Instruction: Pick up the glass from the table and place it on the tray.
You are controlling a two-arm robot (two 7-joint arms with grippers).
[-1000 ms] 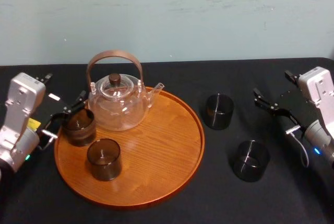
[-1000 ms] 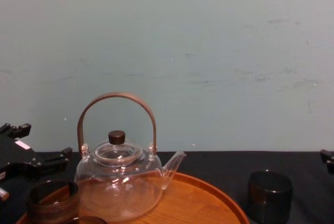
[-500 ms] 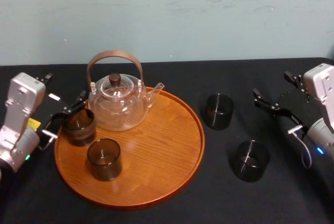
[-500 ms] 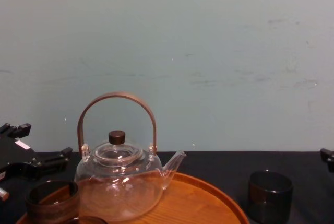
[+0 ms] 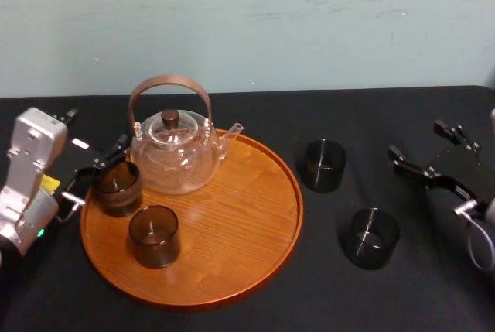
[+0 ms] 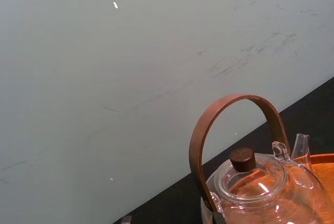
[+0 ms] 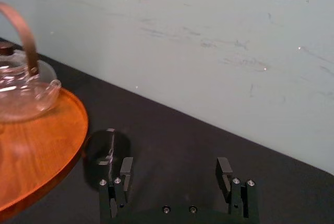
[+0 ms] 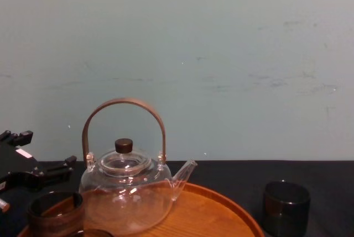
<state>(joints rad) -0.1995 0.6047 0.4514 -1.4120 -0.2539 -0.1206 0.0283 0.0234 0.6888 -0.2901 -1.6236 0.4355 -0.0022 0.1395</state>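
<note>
- While hanging low over the black bench [image 5: 255, 111], spreads right claw [image 5: 416, 138] wide, with nothing between its fingers.
- Finds far glass [image 5: 323, 165] ahead of that claw, a little off its centre line toward the tray [image 5: 232, 216]; near glass [image 5: 372, 237] back from the fingertips, closer to the robot's body. Both upright on the bench, apart from the tray's rim.
- Probably opened this wide to straddle a glass from both sides; judged short of the grasp, far glass the likelier target.
- Holds right claw roughly level, fingers pointing across the bench toward the tray.
- Sets left claw [image 5: 97, 173] spread wide just beside a brown glass [image 5: 117, 187] on the tray, teapot [image 5: 174, 150] just beyond; cannot tell whether touching.
- Holds left wrist about level at the bench's left edge, apparently idle.
</note>
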